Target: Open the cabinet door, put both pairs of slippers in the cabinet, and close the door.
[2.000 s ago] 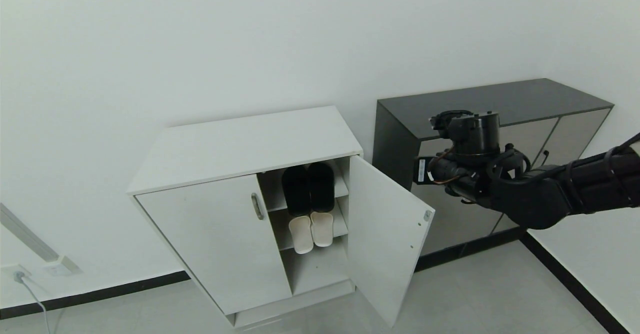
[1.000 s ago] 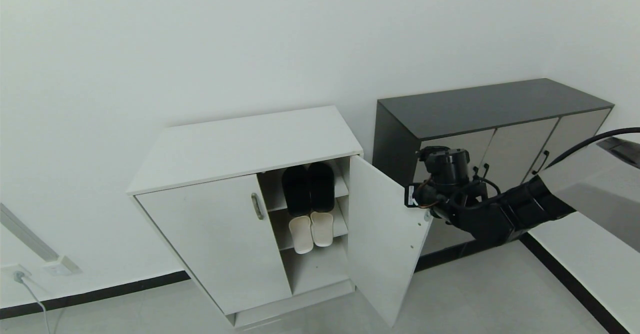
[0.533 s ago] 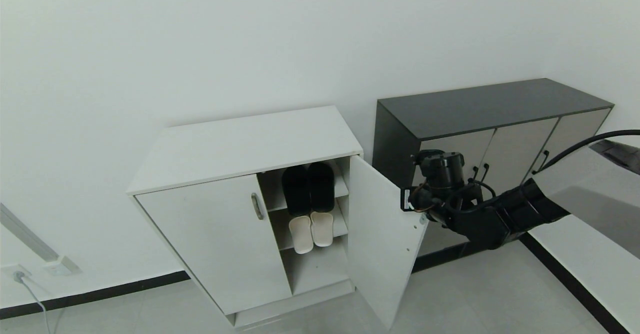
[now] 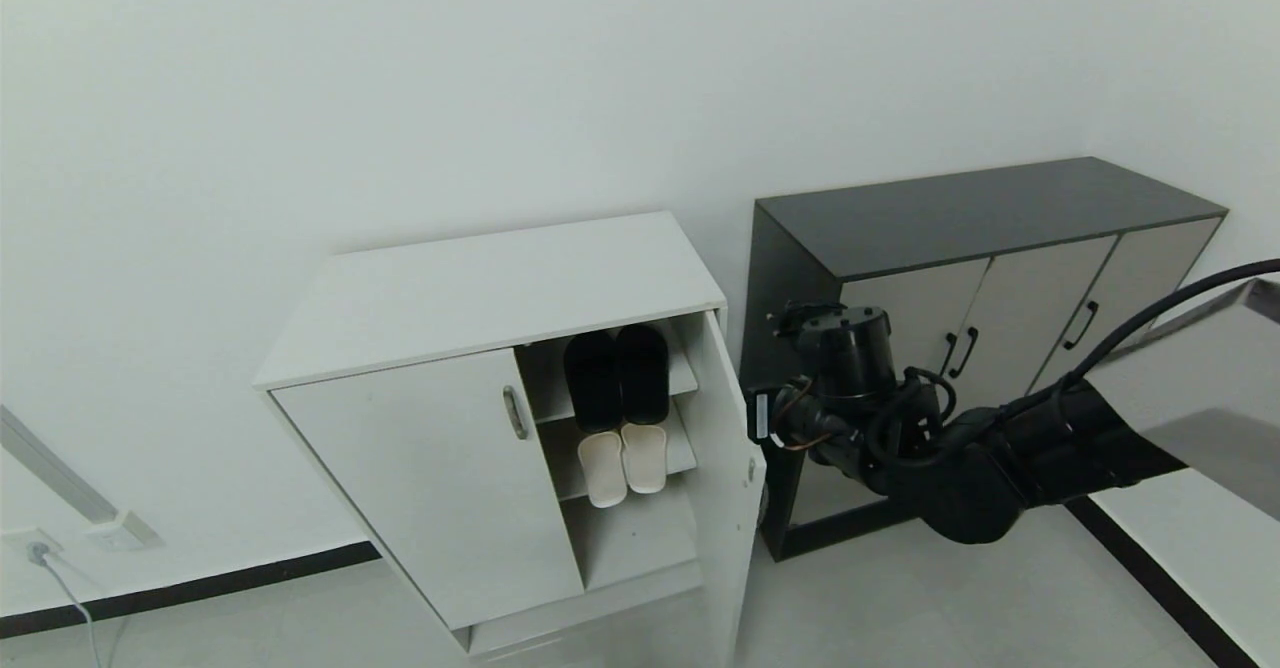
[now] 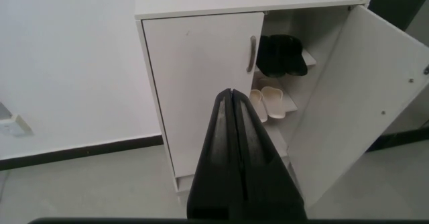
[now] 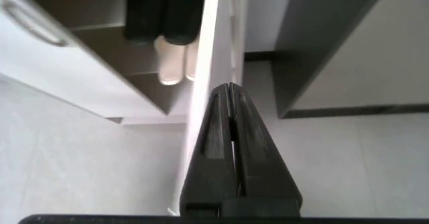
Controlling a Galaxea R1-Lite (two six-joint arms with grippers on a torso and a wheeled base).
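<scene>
The cabinet door (image 4: 735, 468) is a plain white panel hinged on the right side of the white cabinet (image 4: 480, 288). It stands out from the front roughly square to it, so the head view catches it almost edge-on. Past it the right half of the cabinet lies open. The cream slippers (image 4: 622, 460) sit side by side on the middle shelf. The black slippers (image 4: 617, 373) sit as a pair on the shelf above, set deeper in. The left-hand door (image 4: 430, 478) is shut flat, with its metal handle (image 4: 514, 412) upright near its inner edge.

Just to the right of the white cabinet, against the same wall, stands a dark cabinet (image 4: 960, 208) with its doors shut. The right arm reaches across its front, filling the gap between it and the open door. Low on the wall at the far left is a wall socket (image 4: 38, 551) with a cable hanging from it.

The right gripper (image 6: 231, 90) has its fingers pressed together with nothing between them. Its tips lie at the outer side of the door, at about shelf height. Whether they actually touch the panel I cannot tell. The slippers are on the other side of that panel from it. The left gripper (image 5: 231, 96) also has its fingers pressed together and holds nothing. It hangs well back from the cabinet, pointing at the front near the handle, well apart from the door and both pairs.
</scene>
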